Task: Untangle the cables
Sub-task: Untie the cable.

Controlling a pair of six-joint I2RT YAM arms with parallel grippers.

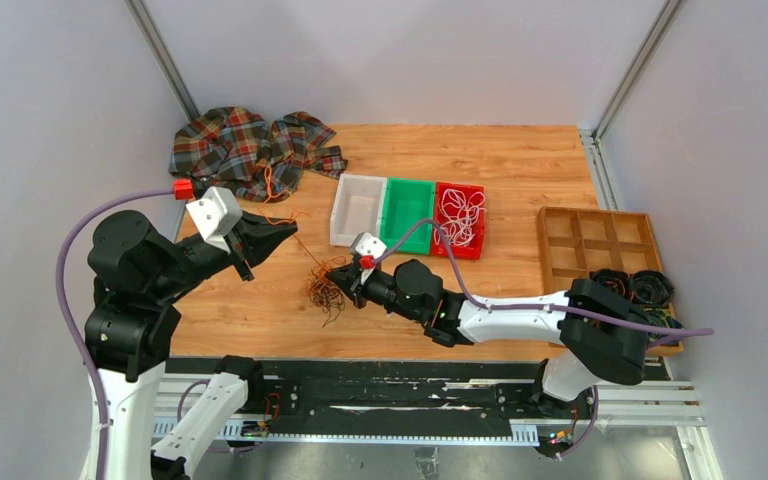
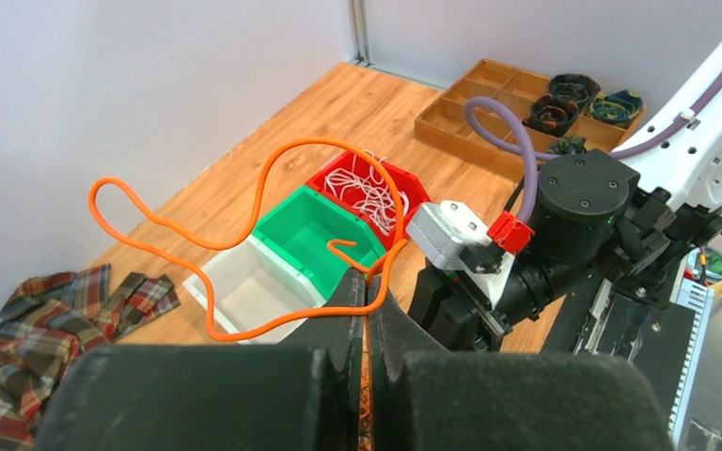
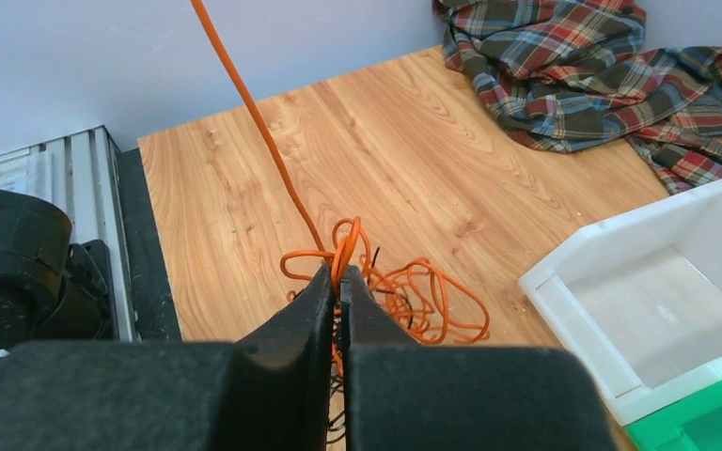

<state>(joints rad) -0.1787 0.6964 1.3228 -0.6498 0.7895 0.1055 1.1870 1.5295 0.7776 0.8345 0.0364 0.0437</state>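
Observation:
A tangle of thin orange and black cables hangs above the wooden table in front of the bins. My right gripper sits low at the tangle's upper edge, shut on an orange loop that sticks up between its fingertips. My left gripper hovers up and to the left, shut on one orange cable whose free end curls in wide loops beyond the tips. A strand rises from the tangle toward the left gripper. White cables fill the red bin.
White bin, green bin and red bin stand in a row behind the tangle. A plaid cloth lies at the back left. A wooden compartment tray at right holds dark rolled coils.

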